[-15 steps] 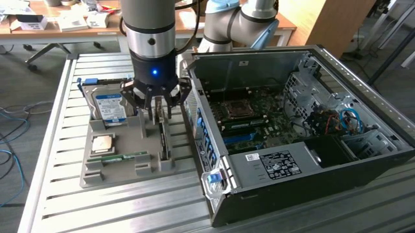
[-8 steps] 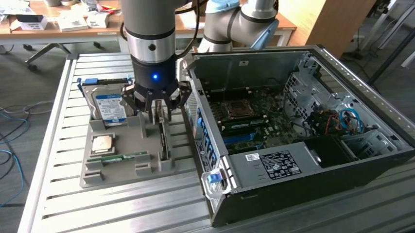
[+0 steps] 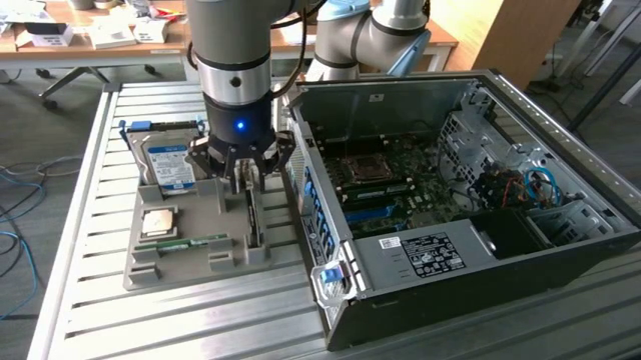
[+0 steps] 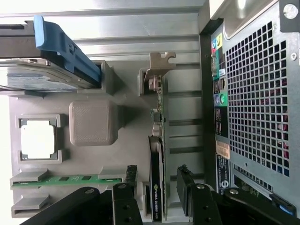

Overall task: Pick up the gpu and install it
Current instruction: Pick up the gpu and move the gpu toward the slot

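Carrying everything is a slatted metal desk (image 3: pixel 90 225). An open computer case (image 3: pixel 481 292) lies on its side on the desk, toward the exterior view's right, with its circuit board and cables exposed. The wrist view shows the case's perforated rear panel (image 4: pixel 253 93) and coloured sockets.

The grey robot arm (image 3: pixel 233 45) comes down from above, just beside the case on the exterior view's left. Under it a grey moulded tray (image 3: pixel 191 262) sits flat on the desk next to the case and holds the loose parts in separate pockets.

The gripper (image 3: pixel 248 180) hangs low over the tray's slot nearest the case. Its jaws are spread wide and hold nothing. In the wrist view the gripper (image 4: pixel 158 180) straddles the card, and each dark finger (image 4: pixel 186 187) has a gap between it and the board.

The gpu (image 3: pixel 254 221) stands on edge in that slot, not yet lifted. In the wrist view the gpu (image 4: pixel 157 154) is a thin dark board with its silvery bracket (image 4: pixel 157 65) at the end away from the gripper.

A hard drive (image 3: pixel 168 161) with a blue label leans upright at the tray's far end, in a blue holder (image 4: pixel 65 51). A square processor (image 3: pixel 159 223) lies flat in its pocket, and a narrow green memory stick (image 3: pixel 185 243) lies just beside it.
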